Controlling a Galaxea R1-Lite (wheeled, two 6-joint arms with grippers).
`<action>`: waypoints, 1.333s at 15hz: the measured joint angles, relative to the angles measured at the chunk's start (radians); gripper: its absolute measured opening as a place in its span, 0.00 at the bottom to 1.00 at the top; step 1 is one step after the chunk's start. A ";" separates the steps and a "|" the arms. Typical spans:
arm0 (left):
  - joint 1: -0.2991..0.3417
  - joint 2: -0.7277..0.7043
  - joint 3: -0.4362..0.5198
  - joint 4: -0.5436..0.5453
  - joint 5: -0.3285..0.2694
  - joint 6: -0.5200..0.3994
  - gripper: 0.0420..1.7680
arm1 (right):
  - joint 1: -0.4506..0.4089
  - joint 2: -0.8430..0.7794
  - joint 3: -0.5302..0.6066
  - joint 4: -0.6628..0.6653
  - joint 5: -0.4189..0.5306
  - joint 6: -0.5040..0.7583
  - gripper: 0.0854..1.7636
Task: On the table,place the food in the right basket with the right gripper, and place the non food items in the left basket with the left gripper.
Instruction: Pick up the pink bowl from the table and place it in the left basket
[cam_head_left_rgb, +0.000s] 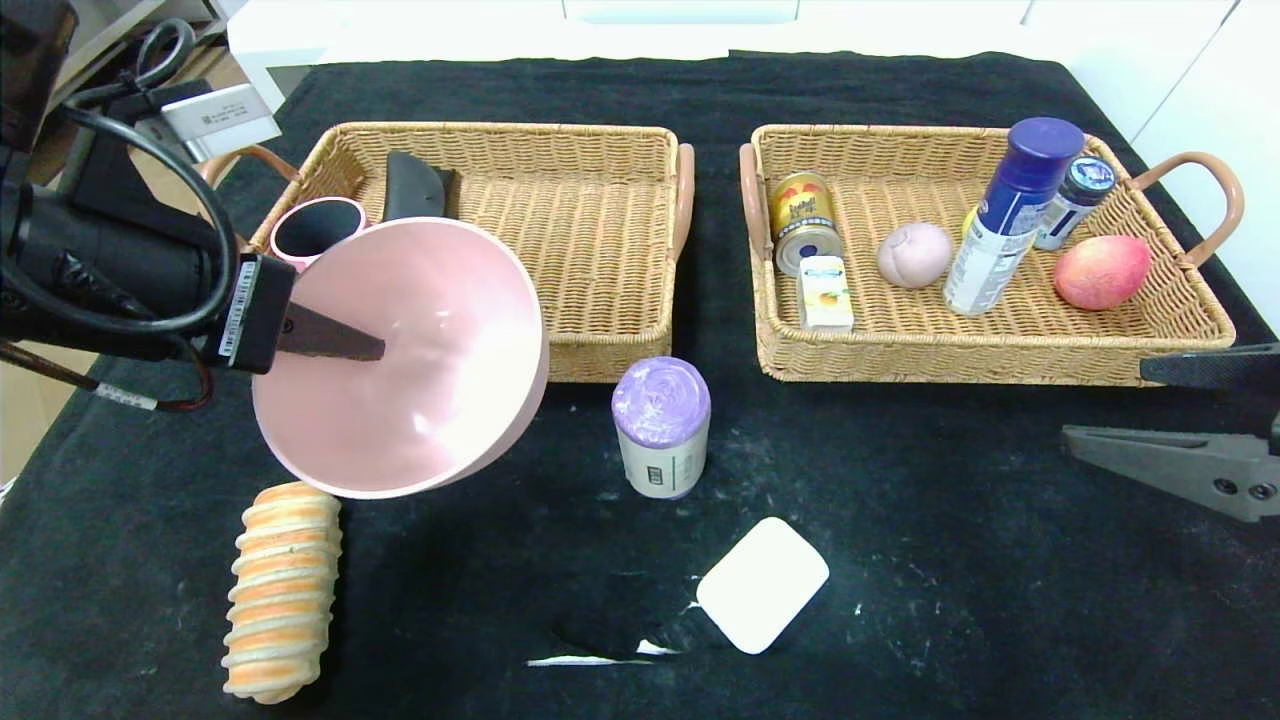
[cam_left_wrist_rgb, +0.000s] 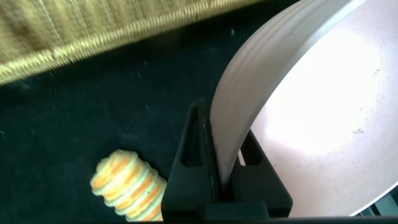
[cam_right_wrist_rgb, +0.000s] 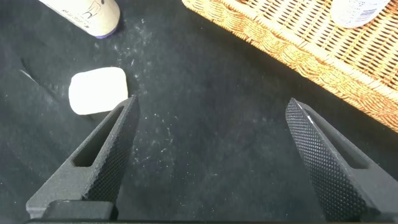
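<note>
Black table (cam_head_left_rgb: 900, 560), left tool (cam_head_left_rgb: 330, 340) pinching raised pink bowl (cam_head_left_rgb: 420, 370), right tool (cam_right_wrist_rgb: 211, 155) wide, low.

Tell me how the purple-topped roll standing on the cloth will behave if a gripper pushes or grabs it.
The roll stands upright on its flat end, taller than wide, so a push high up would probably tip it. Once on its round side it would likely roll across the table. It looks like wound film, so probably light and slightly yielding under a squeeze.
</note>
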 joint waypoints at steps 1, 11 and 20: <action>0.005 0.009 -0.023 0.000 0.000 0.000 0.08 | 0.000 -0.001 0.000 0.000 0.000 0.000 0.97; 0.073 0.137 -0.261 -0.018 -0.006 -0.106 0.08 | 0.006 -0.001 0.003 -0.001 0.000 0.001 0.97; 0.124 0.257 -0.313 -0.251 -0.013 -0.186 0.08 | 0.004 0.011 0.005 -0.004 -0.001 0.003 0.97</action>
